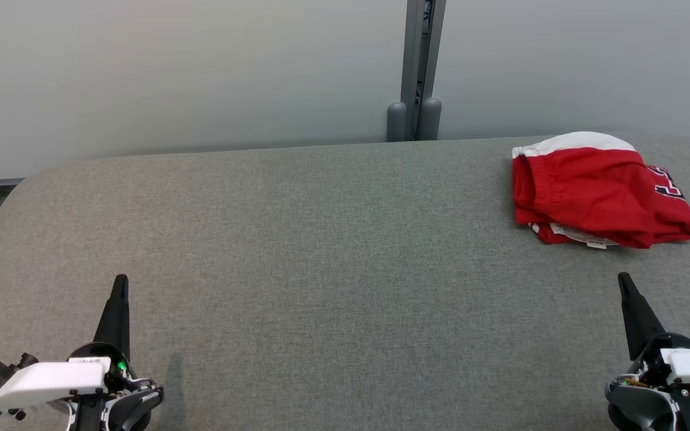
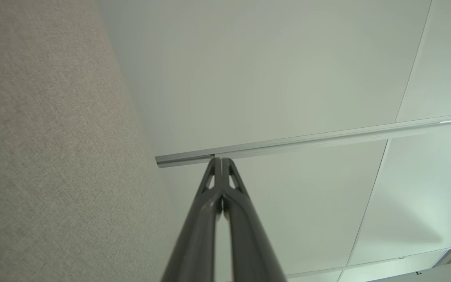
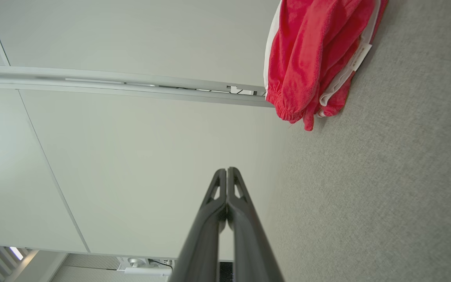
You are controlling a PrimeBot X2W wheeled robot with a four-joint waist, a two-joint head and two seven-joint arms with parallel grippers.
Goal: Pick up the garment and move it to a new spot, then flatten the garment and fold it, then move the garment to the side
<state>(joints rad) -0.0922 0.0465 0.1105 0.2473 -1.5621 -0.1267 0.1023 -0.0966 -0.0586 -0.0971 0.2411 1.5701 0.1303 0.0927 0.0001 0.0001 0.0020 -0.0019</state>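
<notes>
My left gripper (image 1: 120,280) has its fingers pressed together on nothing, well to the left of the red shorts (image 1: 596,191). My right gripper (image 1: 622,276), likewise closed and empty, sits near the shorts' front edge. The shorts lie folded on the grey fabric tabletop (image 1: 321,239). Their dark lettering (image 1: 668,182) and white tag (image 1: 593,241) are unreadable.

Lab: pale partition panels (image 1: 201,72), grey felt-covered table (image 1: 321,239).

Grey fabric-covered table (image 1: 321,239), far corners rounded. On it, far right, near back edge: garment (image 1: 596,191), red, folded into loose bundle, lying flat on cloth. White band (image 1: 572,142) along far side, white label (image 1: 593,241) at near edge, dark lettering (image 1: 668,182) at right side.
</notes>
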